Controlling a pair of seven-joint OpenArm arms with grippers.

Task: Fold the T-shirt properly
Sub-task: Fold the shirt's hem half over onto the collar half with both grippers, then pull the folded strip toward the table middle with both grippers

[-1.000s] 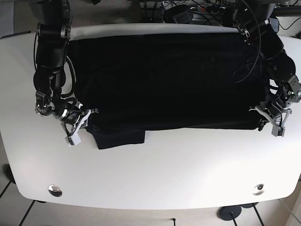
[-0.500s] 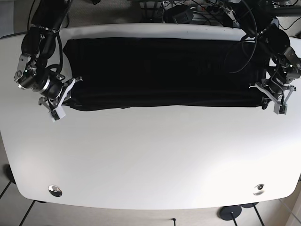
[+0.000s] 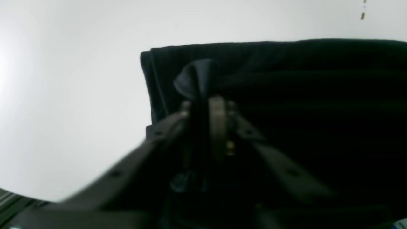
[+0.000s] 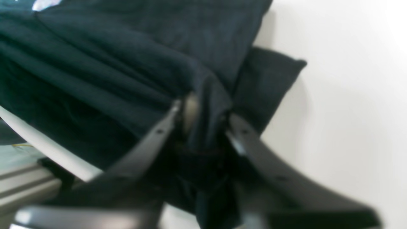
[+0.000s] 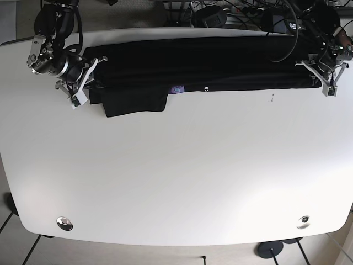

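Note:
The black T-shirt (image 5: 204,63) lies folded into a long narrow band along the table's far edge. One sleeve (image 5: 135,101) sticks out toward the front at the band's left end. My left gripper (image 5: 322,80) holds the band's right end, its jaws shut on a pinch of the T-shirt (image 3: 286,82) in the left wrist view, where that gripper (image 3: 203,105) shows from behind. My right gripper (image 5: 87,77) holds the left end, and in the right wrist view it (image 4: 203,111) is shut on a fold of the T-shirt (image 4: 111,63) beside the sleeve (image 4: 270,79).
The white table (image 5: 182,176) stretches bare in front of the shirt. Two round metal fittings (image 5: 64,223) sit near its front corners. Cables and dark gear (image 5: 220,14) lie behind the far edge. A small dark speck (image 5: 271,99) sits just in front of the band.
Both grippers have carried the shirt's front edge away toward the table's far side, narrowing the cloth into a thin band. The left sleeve now shows again below the band.

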